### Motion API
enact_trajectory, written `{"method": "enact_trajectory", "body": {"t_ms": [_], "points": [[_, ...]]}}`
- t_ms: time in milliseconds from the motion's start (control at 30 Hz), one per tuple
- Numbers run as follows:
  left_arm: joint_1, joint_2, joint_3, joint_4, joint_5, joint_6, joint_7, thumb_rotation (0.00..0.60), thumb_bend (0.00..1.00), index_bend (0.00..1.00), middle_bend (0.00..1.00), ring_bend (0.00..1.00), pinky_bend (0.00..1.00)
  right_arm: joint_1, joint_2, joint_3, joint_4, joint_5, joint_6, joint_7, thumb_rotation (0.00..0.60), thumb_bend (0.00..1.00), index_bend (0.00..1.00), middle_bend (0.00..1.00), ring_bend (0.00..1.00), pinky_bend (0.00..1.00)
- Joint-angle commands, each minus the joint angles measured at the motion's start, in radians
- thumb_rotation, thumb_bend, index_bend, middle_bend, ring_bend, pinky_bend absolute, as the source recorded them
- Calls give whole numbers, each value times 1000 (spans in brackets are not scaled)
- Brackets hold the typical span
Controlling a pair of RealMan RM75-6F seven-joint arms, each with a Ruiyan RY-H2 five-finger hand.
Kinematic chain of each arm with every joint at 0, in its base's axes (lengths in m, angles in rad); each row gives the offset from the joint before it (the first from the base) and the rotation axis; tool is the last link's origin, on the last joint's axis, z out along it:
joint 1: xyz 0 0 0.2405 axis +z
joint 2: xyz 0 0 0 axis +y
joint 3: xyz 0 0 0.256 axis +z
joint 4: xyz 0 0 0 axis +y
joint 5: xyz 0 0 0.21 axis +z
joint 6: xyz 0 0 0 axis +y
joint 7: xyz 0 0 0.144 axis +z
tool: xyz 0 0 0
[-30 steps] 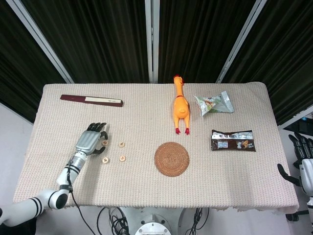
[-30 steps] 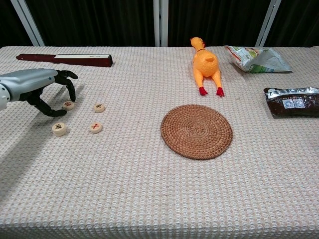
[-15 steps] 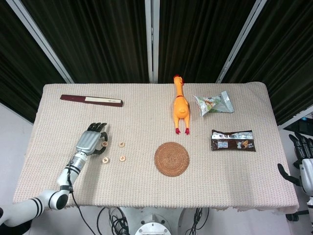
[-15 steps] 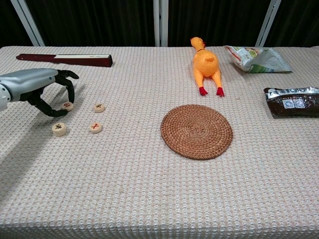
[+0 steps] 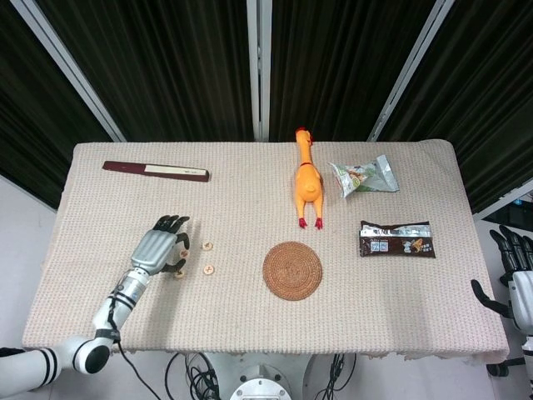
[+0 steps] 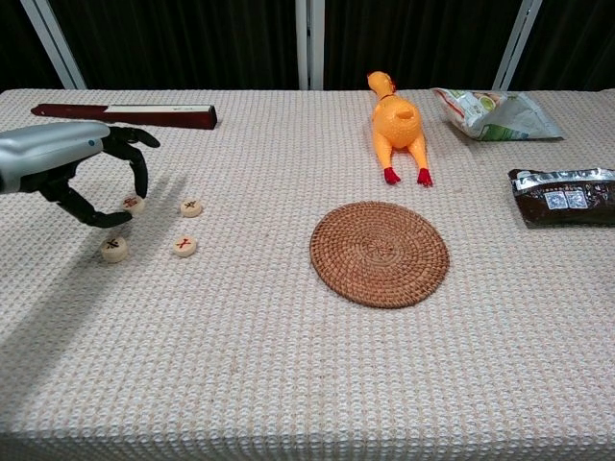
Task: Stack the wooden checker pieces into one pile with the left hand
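Several round wooden checker pieces lie on the cloth at the left. One checker piece sits between the thumb and a fingertip of my left hand, which pinches it just above the cloth. In the head view that piece is visible between the fingers of my left hand. A second piece lies just under the thumb. Two more pieces lie to the right of the hand, apart from it. My right hand hangs off the table's right edge with its fingers spread and nothing in it.
A round woven coaster lies mid-table. Behind it lies a rubber chicken. A snack bag and a dark wrapper are at the right. A dark red folded fan lies at the back left.
My left hand has risen slightly and shifted right, towards the pieces, with the pinched piece still between thumb and fingertip. The other pieces have not moved.
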Motion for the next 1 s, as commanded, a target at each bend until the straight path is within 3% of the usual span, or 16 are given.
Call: {"method": "enact_trajectory", "body": {"t_ms": [33,367,1000], "points": [[27,46,35,-99,-9,38,69,600,307,484,60,0,0,-2,0,-2,1,-3,2,2,600,259,0,0,0,0],[69,50,91,-152,9,87,112,600,307,484,60,0,0,-1,-1,-5,0,-8,1,-1,600,259,0,0,0,0],[68,23,80,-81,24,76,70,600,307,474,60,0,0,1,-1,-2,-2,1,-3,-5,600,258,0,0,0,0]]}}
